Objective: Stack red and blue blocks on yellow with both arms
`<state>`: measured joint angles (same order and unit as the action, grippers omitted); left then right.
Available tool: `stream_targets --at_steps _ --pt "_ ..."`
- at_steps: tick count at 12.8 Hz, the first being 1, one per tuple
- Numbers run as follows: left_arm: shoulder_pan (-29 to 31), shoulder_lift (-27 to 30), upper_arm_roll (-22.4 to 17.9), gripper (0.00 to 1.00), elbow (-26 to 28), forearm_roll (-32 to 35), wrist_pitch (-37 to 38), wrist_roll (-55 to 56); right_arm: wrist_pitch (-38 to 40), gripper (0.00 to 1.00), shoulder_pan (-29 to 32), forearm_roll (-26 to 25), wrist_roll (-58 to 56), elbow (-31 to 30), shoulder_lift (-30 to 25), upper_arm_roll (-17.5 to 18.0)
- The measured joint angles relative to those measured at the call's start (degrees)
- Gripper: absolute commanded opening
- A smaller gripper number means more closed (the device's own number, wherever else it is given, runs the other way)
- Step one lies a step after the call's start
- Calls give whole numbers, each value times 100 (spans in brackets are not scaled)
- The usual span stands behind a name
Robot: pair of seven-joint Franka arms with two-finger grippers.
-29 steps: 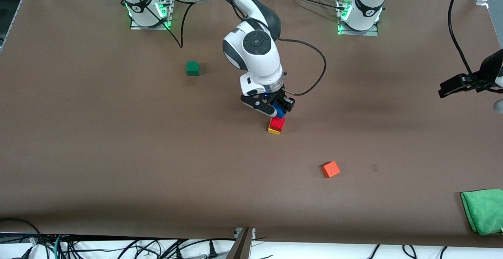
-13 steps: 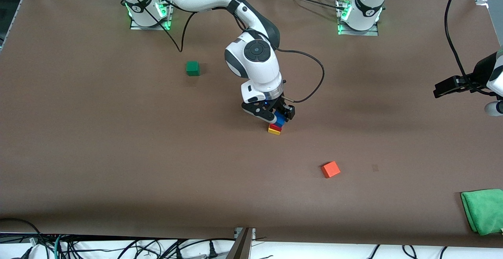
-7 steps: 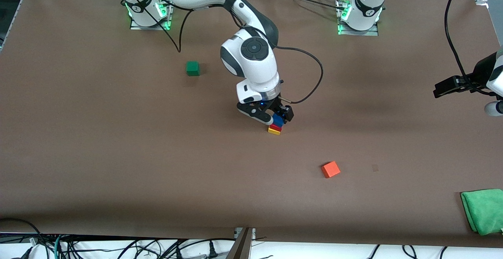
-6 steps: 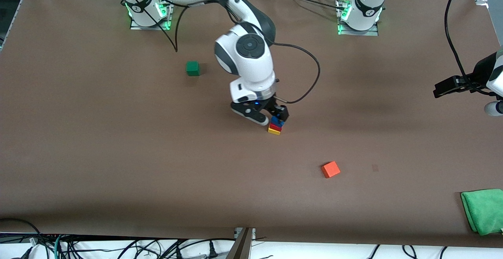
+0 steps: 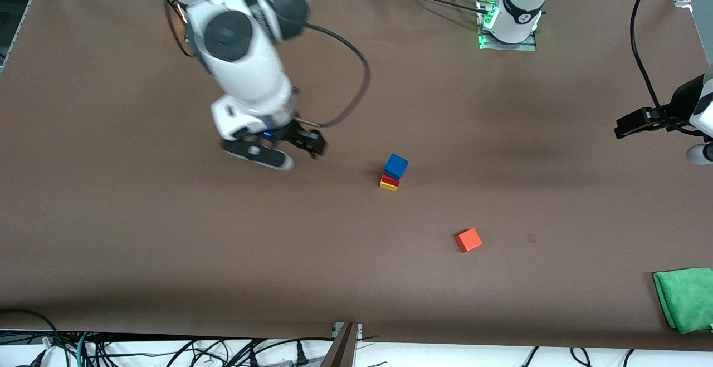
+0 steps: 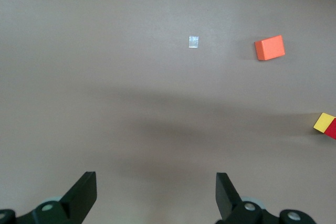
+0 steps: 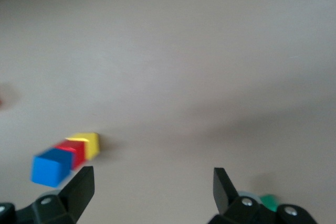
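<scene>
Even, diffuse overhead light; soft broad shadows cross the brown table. The right arm shows motion blur in the front view, and the right wrist view is smeared throughout, its blue block near the right gripper fuzzy-edged

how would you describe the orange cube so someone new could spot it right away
Start at the three-cube stack in the middle of the brown table. The orange cube sits alone, nearer the front camera and toward the left arm's end. It is the only orange block, lying flat on the table with nothing touching it.
</scene>
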<state>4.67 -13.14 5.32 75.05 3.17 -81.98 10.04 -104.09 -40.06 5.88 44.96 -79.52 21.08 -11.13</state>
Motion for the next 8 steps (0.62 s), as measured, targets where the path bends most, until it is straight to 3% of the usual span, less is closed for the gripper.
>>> stream_targets --at_steps 4,8 --pt "0 0 1 100 2 0 0 0 788 100 335 -7 -1306 -1359 -1622 -202" --pt "-2 0 7 100 2 0 -2 -4 1250 100 1693 -14 -2775 -1901 -2474 297"
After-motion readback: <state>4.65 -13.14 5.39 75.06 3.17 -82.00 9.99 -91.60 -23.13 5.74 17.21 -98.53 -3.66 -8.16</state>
